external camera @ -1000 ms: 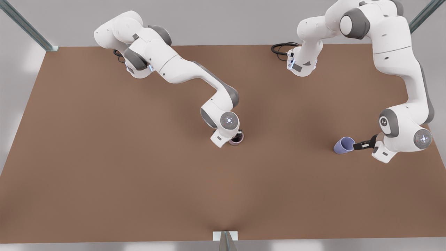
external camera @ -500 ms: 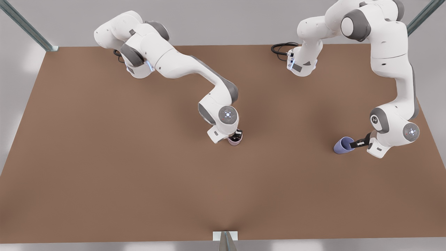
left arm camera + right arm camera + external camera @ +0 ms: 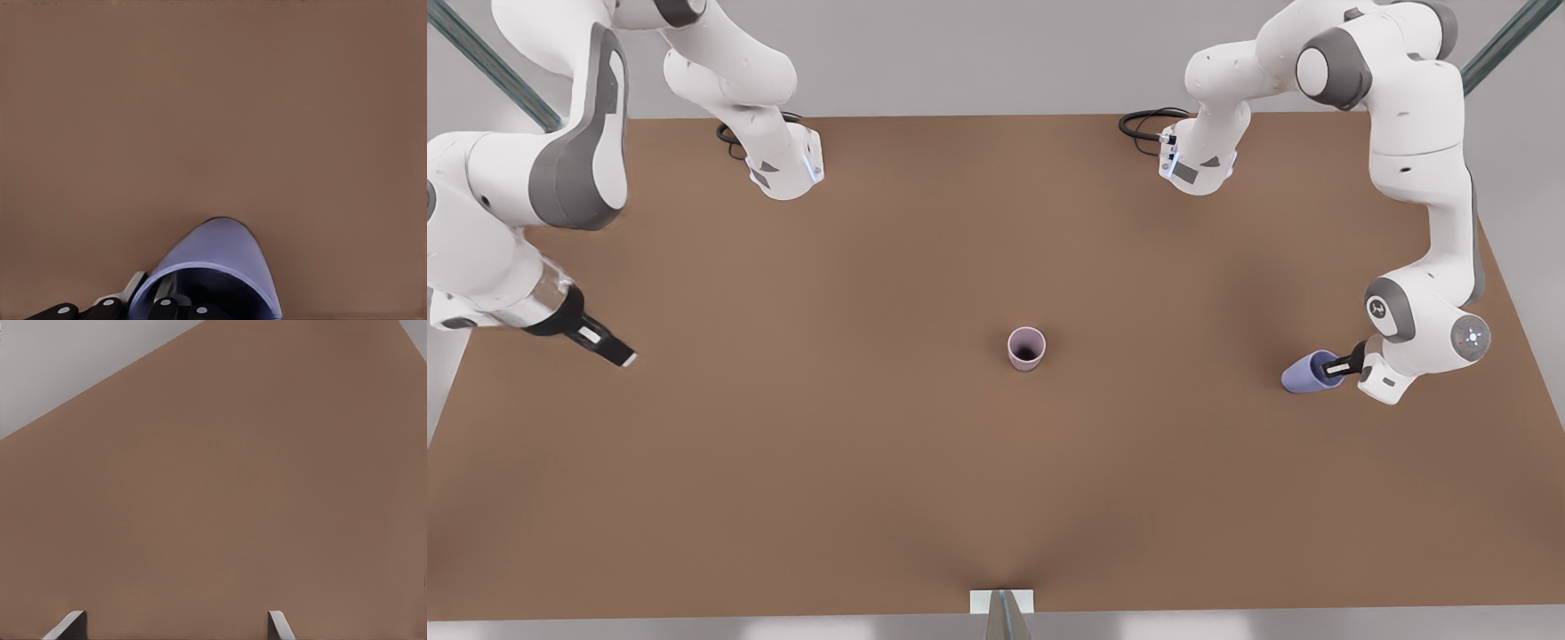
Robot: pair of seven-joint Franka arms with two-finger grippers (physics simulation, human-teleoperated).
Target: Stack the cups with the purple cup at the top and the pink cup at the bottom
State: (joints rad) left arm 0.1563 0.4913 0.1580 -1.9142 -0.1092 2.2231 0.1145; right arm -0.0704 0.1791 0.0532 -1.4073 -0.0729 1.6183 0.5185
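Note:
The pink cup (image 3: 1026, 348) stands upright and alone in the middle of the brown table, mouth up. At the front view's right, the purple cup (image 3: 1303, 373) is tilted on its side, its rim pinched by my left gripper (image 3: 1340, 365). The left wrist view shows that cup (image 3: 223, 257) close up, with a dark finger (image 3: 164, 308) inside its mouth and one outside the wall. Far off at the front view's left, my right gripper (image 3: 609, 348) hangs above the table; the right wrist view shows it (image 3: 175, 625) open, holding nothing.
Both arm bases stand at the table's back edge, with a black cable (image 3: 1145, 123) coiled beside one. A small metal post (image 3: 1003, 610) sits at the middle of the front edge. Bare table (image 3: 827, 462) lies between the two cups.
The right gripper has let go of the pink cup and swung far to the front view's left. The left gripper, still holding the purple cup, has tipped it further.

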